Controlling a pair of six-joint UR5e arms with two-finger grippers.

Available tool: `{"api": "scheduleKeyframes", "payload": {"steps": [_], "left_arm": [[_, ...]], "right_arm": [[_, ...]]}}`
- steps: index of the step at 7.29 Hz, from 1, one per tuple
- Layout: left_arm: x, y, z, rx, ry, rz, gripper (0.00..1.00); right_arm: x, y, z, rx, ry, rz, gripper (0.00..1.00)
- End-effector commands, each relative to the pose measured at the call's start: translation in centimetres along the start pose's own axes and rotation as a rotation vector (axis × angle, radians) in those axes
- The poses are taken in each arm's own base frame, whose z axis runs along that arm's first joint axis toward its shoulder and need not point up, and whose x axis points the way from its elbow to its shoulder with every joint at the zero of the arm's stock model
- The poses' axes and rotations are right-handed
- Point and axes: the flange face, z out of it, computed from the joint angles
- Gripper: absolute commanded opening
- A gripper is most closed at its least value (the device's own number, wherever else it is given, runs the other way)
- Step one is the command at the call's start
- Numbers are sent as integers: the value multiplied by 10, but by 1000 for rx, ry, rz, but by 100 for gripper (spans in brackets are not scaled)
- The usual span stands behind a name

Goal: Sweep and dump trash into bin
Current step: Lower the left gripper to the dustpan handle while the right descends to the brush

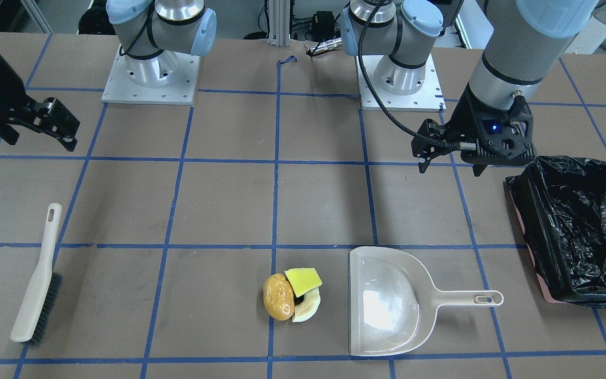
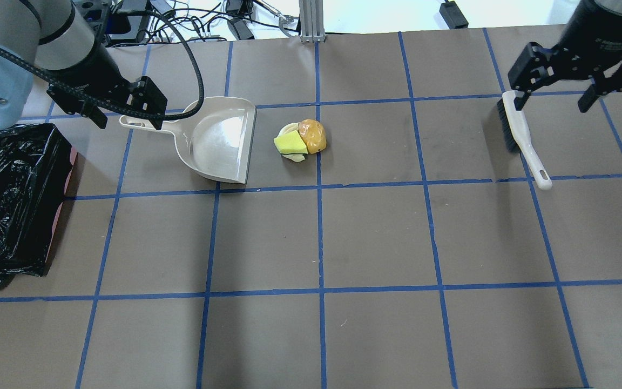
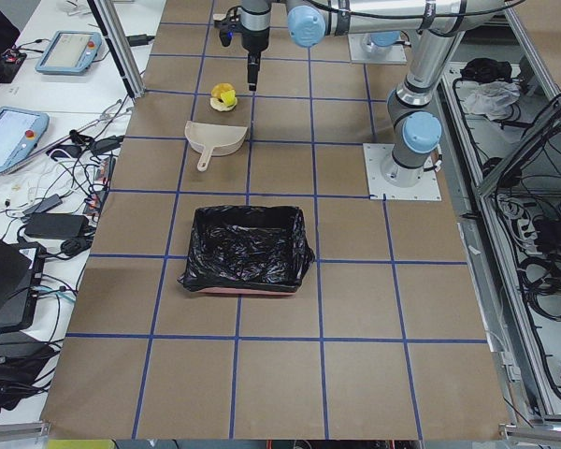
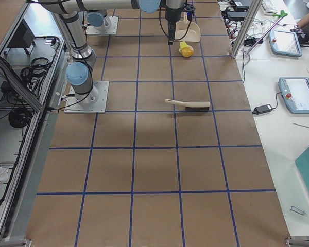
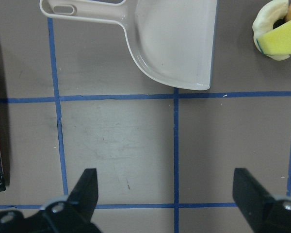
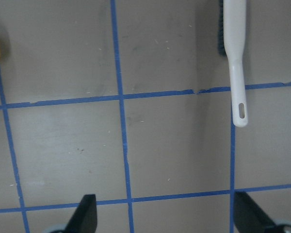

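Currently, your left gripper (image 1: pixel 450 167) and right gripper (image 2: pixel 554 100) are hanging released, empty; the trash (image 1: pixel 288 296) is lying beside the dustpan (image 1: pixel 387 308) near the table's (image 1: pixel 219 200) operator-side edge.

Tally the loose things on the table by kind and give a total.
Trash pieces: 3 (brown lump, yellow-green sponge, pale slice)
Dustpan: 1
Brush: 1
Bin: 1
Total: 6
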Motion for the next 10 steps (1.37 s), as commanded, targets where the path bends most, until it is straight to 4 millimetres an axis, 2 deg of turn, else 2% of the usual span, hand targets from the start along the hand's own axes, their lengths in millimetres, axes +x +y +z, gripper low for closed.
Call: {"api": "scheduleKeyframes", "payload": {"steps": [1, 2, 3, 4, 7, 8, 9, 10], "left_arm": [[-28, -23, 69, -7, 6, 287, 100], [-44, -31, 112, 7, -1, 407, 100], [-57, -42, 134, 21, -9, 528, 100], [-67, -49, 147, 8, -2, 688, 100], [-74, -71, 172, -14, 21, 1368, 100], [-78, -78, 175, 2, 0, 1419, 100], [-83, -92, 175, 8, -24, 1528, 100], [-85, -107, 177, 8, -28, 1560, 100]], "right_arm": [[70, -15, 65, 43, -6, 65, 100], [91, -29, 101, 28, -10, 96, 100], [98, -39, 122, 7, -19, 105, 99], [102, -52, 146, 21, -14, 105, 99], [98, -50, 183, 41, -6, 87, 97], [99, -54, 198, 16, -11, 75, 96], [96, -56, 199, 24, -7, 67, 96], [96, -57, 207, 10, -13, 64, 93]]}}
